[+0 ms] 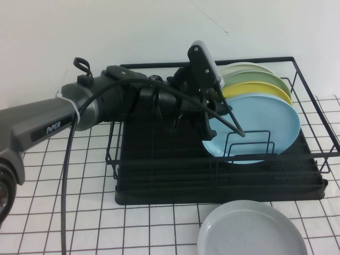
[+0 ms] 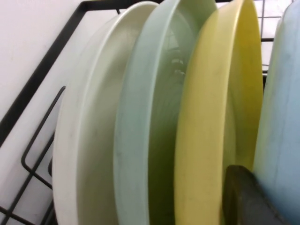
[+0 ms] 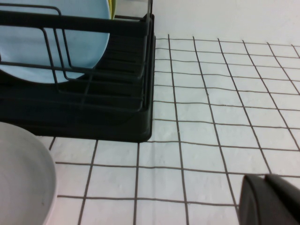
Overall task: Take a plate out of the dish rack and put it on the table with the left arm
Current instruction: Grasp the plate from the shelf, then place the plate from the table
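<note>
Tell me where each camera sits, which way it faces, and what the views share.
High: raised, looking down at the dish rack, left arm and left gripper at the blue plate.
Left wrist: among racked plates; one fingertip shows by the yellow plate.
Right wrist: low over the table; right gripper at the frame's corner.
Shared: blue plate, rack.

From the high camera we look down at the black wire-frame dish rack (image 1: pixel 223 170) at 12 o'clock. Our left wrist camera sits very close to the racked glossy sky-blue plate (image 2: pixel 281 117). Our right wrist camera looks low across the white gridded counter (image 3: pixel 211 117), sharing the rack's corner.
</note>
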